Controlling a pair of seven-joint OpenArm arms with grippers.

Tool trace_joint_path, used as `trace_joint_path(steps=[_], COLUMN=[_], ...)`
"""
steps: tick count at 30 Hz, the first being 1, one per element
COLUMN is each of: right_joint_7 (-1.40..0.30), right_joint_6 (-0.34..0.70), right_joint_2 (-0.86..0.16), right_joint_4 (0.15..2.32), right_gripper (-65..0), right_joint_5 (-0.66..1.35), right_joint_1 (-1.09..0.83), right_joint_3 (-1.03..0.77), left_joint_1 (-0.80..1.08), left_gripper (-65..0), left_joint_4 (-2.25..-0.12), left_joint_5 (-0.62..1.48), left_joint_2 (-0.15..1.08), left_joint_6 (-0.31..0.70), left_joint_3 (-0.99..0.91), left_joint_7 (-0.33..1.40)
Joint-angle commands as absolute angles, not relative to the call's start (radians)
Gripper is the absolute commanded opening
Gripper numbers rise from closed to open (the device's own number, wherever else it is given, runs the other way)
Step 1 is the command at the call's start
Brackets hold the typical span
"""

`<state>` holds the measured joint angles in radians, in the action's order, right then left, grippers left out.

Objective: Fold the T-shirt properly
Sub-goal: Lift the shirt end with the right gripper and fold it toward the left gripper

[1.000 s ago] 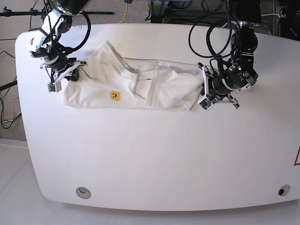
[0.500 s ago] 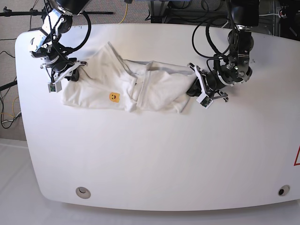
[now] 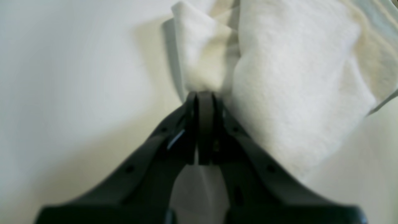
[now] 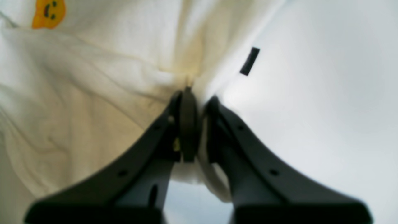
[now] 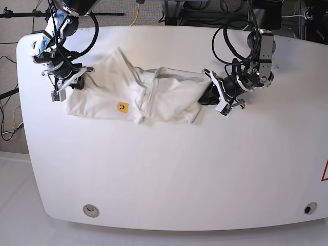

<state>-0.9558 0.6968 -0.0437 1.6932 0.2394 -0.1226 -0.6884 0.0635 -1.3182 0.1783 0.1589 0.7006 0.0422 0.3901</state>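
The white T-shirt (image 5: pixel 154 95) lies bunched across the back of the table, plain back up, with its small yellow smiley (image 5: pixel 123 106) showing. The smiley also shows in the right wrist view (image 4: pixel 48 12). My left gripper (image 5: pixel 209 95) is at the shirt's right end and is shut on a pinch of white cloth (image 3: pixel 202 62). My right gripper (image 5: pixel 77 82) is at the shirt's left end and is shut on the cloth's edge (image 4: pixel 174 81). The printed front is hidden.
The white table (image 5: pixel 179 169) has round holes near its front corners (image 5: pixel 91 209). Black cables (image 5: pixel 230 36) loop behind my left arm at the back edge. A small black mark (image 4: pixel 249 61) lies on the table by my right gripper.
My left gripper has pulled the shirt's right end leftward, bunching the cloth toward the middle. My right gripper has stayed at the left end, shifting only slightly.
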Motion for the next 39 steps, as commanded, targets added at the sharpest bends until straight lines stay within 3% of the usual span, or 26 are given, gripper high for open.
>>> trace_joint_path(steps=[1, 11, 39], right_joint_7=[-0.935, -1.05, -1.247], right_joint_6=[0.698, 0.698, 0.698], right_joint_2=[-0.053, -0.048, -0.028], right_joint_4=[1.778, 1.933, 1.942], right_gripper=[-65.0, -65.0, -65.0], right_joint_5=[0.262, 0.277, 0.858], right_joint_1=[-0.113, -0.091, -0.085], right_joint_3=[-0.691, -0.685, -0.679], left_joint_1=[0.091, 0.091, 0.091], left_gripper=[-65.0, -65.0, -65.0], left_joint_4=[-1.293, -1.293, -1.294], left_joint_5=[0.044, 0.044, 0.044], left_joint_2=[0.166, 0.168, 0.165], left_joint_6=[0.698, 0.698, 0.698], left_joint_3=[0.053, 0.053, 0.053], left_joint_7=[0.559, 0.559, 0.559])
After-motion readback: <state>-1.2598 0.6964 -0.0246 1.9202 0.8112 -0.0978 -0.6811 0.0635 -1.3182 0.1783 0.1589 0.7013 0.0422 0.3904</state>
